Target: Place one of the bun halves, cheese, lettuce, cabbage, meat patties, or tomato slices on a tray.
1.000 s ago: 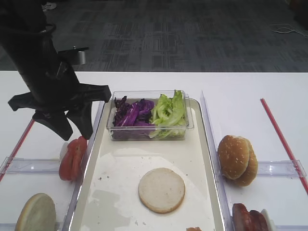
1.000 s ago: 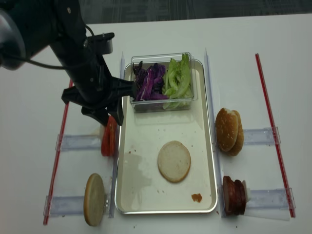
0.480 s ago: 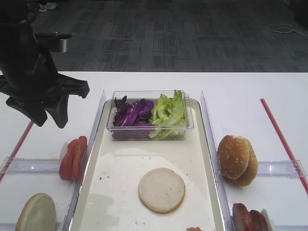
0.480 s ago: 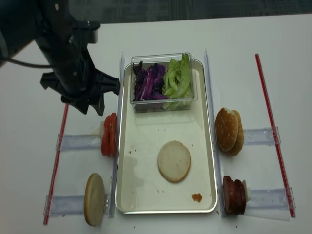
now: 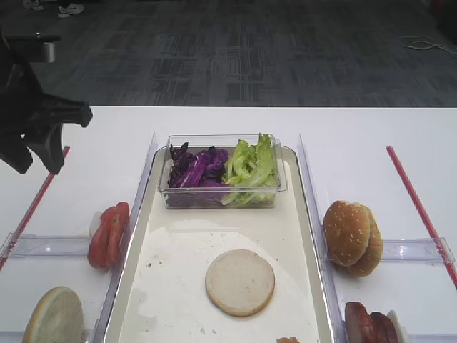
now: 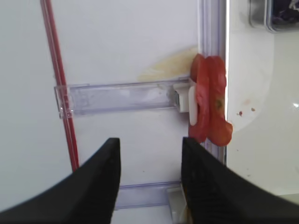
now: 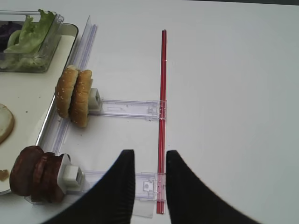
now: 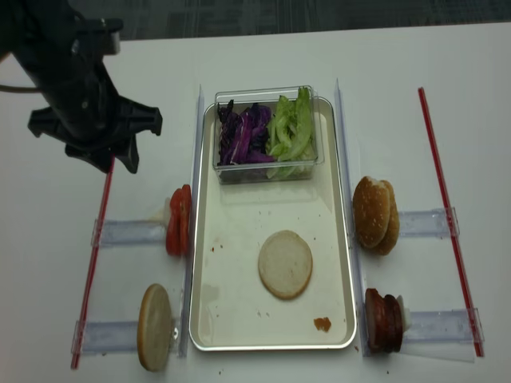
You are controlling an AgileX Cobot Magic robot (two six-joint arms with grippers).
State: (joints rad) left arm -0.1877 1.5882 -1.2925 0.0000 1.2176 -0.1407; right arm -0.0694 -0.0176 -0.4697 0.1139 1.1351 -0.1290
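Note:
A pale bun half (image 5: 240, 281) (image 8: 285, 263) lies flat on the long cream tray (image 5: 294, 207) (image 8: 239, 215). At the tray's far end a clear tub holds purple cabbage (image 5: 196, 170) (image 8: 243, 134) and green lettuce (image 5: 251, 166) (image 8: 292, 128). Tomato slices (image 5: 108, 234) (image 6: 210, 112) stand on edge in a rack left of the tray. My left gripper (image 5: 34, 163) (image 8: 114, 163) (image 6: 149, 142) hovers open and empty, left of the tomato. Meat patties (image 7: 35, 173) (image 8: 383, 320) stand to the left of my right gripper (image 7: 149, 154), which is open and empty. No cheese is in view.
A second bun half (image 5: 53, 316) (image 8: 155, 326) leans in the near left rack. Domed bun tops (image 5: 351, 237) (image 7: 74, 95) stand in the right rack. Red strips (image 8: 96, 255) (image 7: 162, 116) run along both sides, crossed by clear plastic rails (image 6: 117, 97).
My left gripper has swung left and away from the tub and tomato slices, still open and empty. Everything else stays in place.

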